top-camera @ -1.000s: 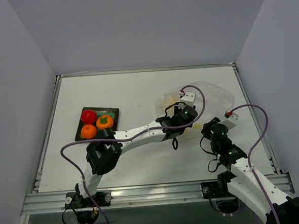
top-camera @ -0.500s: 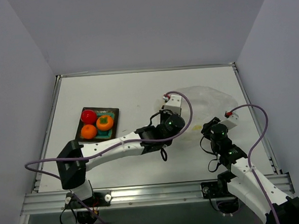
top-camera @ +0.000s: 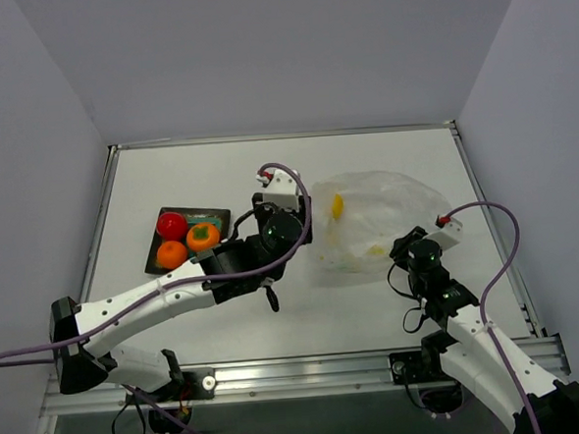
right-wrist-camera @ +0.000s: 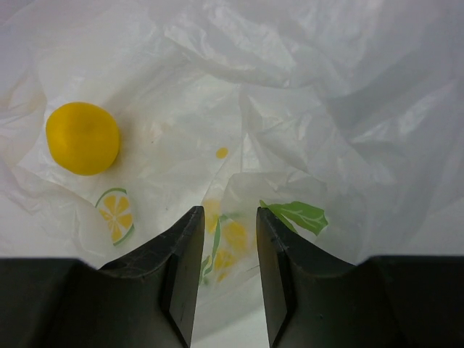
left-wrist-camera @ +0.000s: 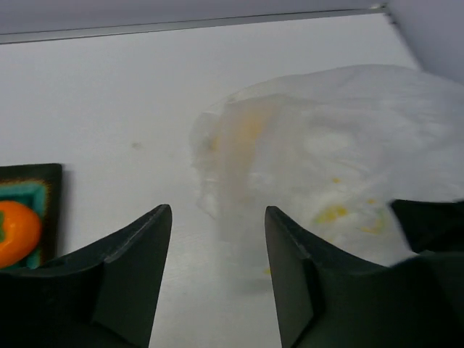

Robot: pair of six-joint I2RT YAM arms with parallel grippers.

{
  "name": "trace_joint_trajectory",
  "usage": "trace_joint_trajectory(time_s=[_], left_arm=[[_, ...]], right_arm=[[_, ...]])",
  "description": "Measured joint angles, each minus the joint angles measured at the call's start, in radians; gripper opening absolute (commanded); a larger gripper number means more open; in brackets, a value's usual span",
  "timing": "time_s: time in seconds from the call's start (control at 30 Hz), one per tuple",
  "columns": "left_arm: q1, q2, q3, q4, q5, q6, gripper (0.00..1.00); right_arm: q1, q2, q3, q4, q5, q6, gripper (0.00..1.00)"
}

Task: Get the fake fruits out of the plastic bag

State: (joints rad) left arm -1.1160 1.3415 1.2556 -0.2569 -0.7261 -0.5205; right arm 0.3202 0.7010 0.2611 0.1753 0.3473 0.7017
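The plastic bag lies crumpled right of centre, whitish with lemon prints. One yellow fake fruit shows through its left part and appears again in the right wrist view. A red fruit and two orange fruits sit on the dark plate. My left gripper hovers between plate and bag, open and empty. My right gripper sits on the bag's near right edge, its jaws apart with bag film lying in the gap.
The plate's corner and one orange fruit show at the left edge of the left wrist view, and the bag fills its right side. Raised rails run along the table edges. Grey walls enclose the table.
My left arm has drawn back out of the bag and swung left toward the plate, its jaws opening wider. The bag now lies uncovered. The right arm has held still.
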Motion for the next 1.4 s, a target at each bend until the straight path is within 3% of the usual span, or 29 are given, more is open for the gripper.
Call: trace_joint_trajectory(time_s=[0.13,0.27,0.4,0.47,0.67,0.9,1.03,1.4], left_arm=[[-0.123,0.051,0.191,0.004,0.093,0.008,0.46],[-0.153,0.224,0.345,0.037,0.220,-0.005,0.35],[-0.132,0.431,0.399,0.042,0.249,-0.009,0.30],[-0.116,0.500,0.388,0.045,0.249,-0.010,0.28],[0.004,0.579,0.378,0.048,0.264,-0.025,0.25],[0.125,0.768,0.568,0.052,0.336,-0.049,0.30],[0.150,0.855,0.602,0.037,0.342,-0.045,0.32],[0.203,0.918,0.714,0.010,0.267,0.057,0.66]], right_arm=[[0.000,0.000,0.000,0.000,0.000,0.000,0.31],[0.000,0.000,0.000,0.000,0.000,0.000,0.31],[-0.002,-0.011,-0.003,0.000,-0.002,0.000,0.29],[-0.006,-0.023,-0.007,0.000,-0.003,0.001,0.22],[-0.013,-0.045,-0.011,0.000,-0.005,0.005,0.15],[-0.013,-0.038,-0.012,0.000,-0.005,0.004,0.15],[-0.014,-0.037,-0.012,0.000,-0.009,0.004,0.15],[-0.014,-0.011,-0.012,0.001,-0.025,0.000,0.16]])
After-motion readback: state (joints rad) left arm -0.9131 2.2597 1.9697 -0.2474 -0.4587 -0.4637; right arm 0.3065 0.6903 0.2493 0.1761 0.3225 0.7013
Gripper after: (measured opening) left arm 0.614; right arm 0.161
